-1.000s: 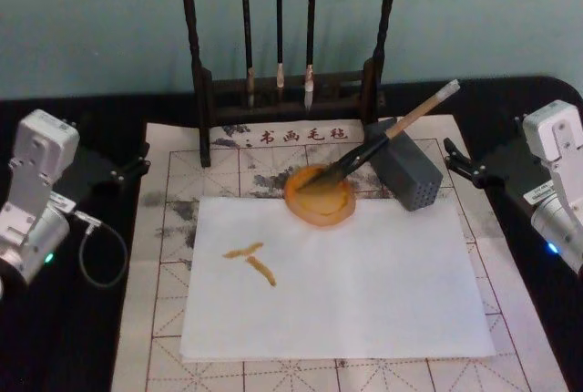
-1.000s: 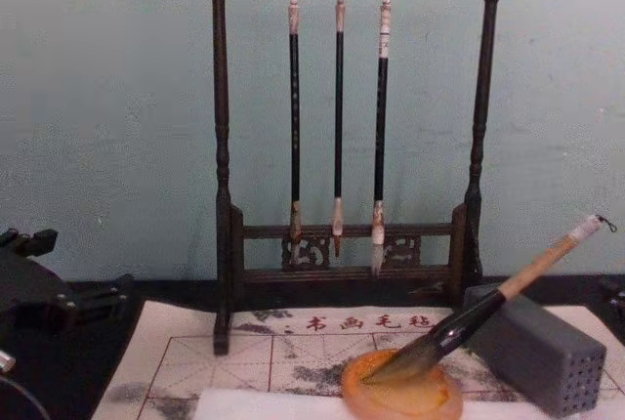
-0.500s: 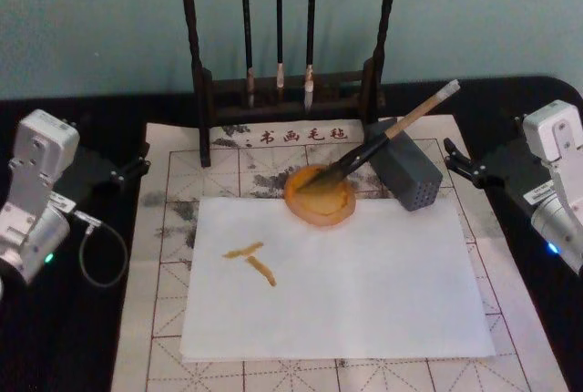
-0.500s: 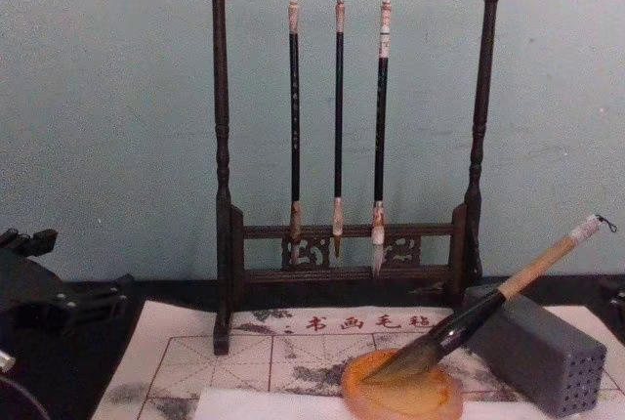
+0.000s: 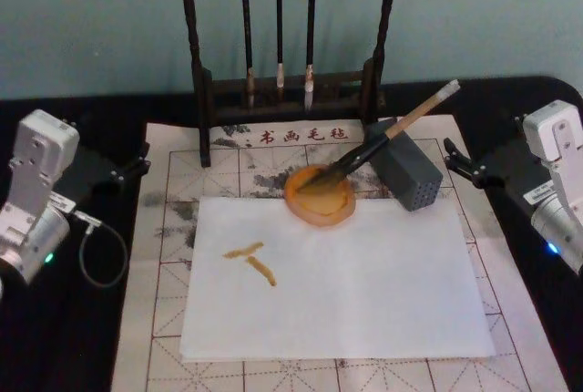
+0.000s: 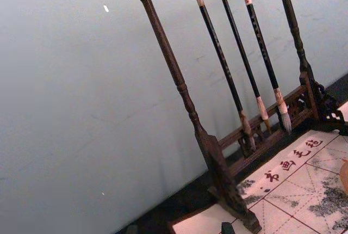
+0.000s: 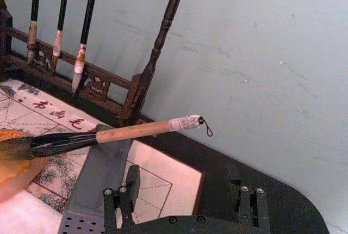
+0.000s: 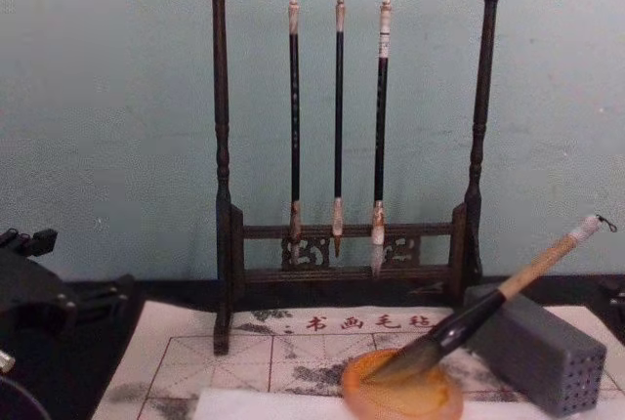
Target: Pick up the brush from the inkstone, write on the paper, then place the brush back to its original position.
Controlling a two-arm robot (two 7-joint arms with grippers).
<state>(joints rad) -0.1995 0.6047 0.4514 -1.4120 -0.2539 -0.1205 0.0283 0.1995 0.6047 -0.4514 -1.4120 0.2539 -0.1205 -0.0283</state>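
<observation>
The brush [image 5: 383, 143] lies untouched, its bristles in the round orange inkstone [image 5: 320, 202] and its tan handle propped on a grey block [image 5: 407, 174]; the chest view shows the brush [image 8: 488, 311] slanting up to the right. The white paper [image 5: 364, 283] lies in front of the inkstone and carries brown strokes [image 5: 251, 261] at its left. My left gripper [image 5: 137, 162] is open, parked off the mat's left edge. My right gripper [image 5: 453, 162] is open at the mat's right edge, its open span [image 7: 182, 201] holding nothing, a short way from the brush's whitish end [image 7: 185, 122].
A dark wooden rack [image 5: 287, 91] with three thin black-handled brushes [image 8: 338, 127] stands behind the inkstone. A gridded practice mat [image 5: 173, 228] lies under the paper on the black table. A grey cable [image 5: 91, 251] loops beside my left arm.
</observation>
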